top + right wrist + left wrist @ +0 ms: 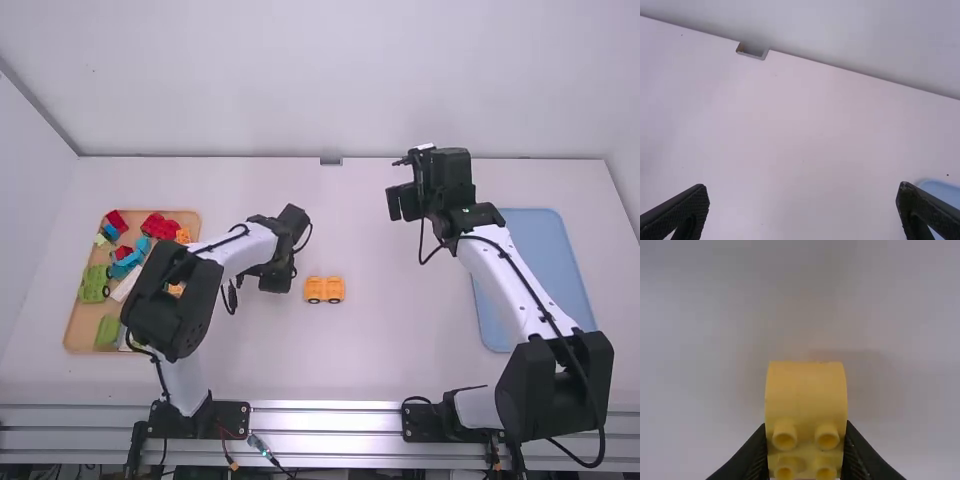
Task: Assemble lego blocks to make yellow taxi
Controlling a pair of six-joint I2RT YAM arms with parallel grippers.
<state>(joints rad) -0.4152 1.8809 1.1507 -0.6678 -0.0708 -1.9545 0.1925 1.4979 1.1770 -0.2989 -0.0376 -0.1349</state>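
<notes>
So the left gripper [276, 280] is over the tabletop [390, 350], just to the left of the yellow car piece [324, 290], and its fingers are closed on a yellow block [806, 395] with round studs showing. The car piece itself sits on the tabletop between the two arms, kinda near the middle. Right gripper [404, 203] is over the far part of the tabletop, fingers spread super wide with nothing between them. Way over on the left there's a wooden tray [80, 334] with red, blue, green and yellow pieces in it, partly behind the left arm. Blue tray's [562, 270] on the right, partly covered by the right arm.
</notes>
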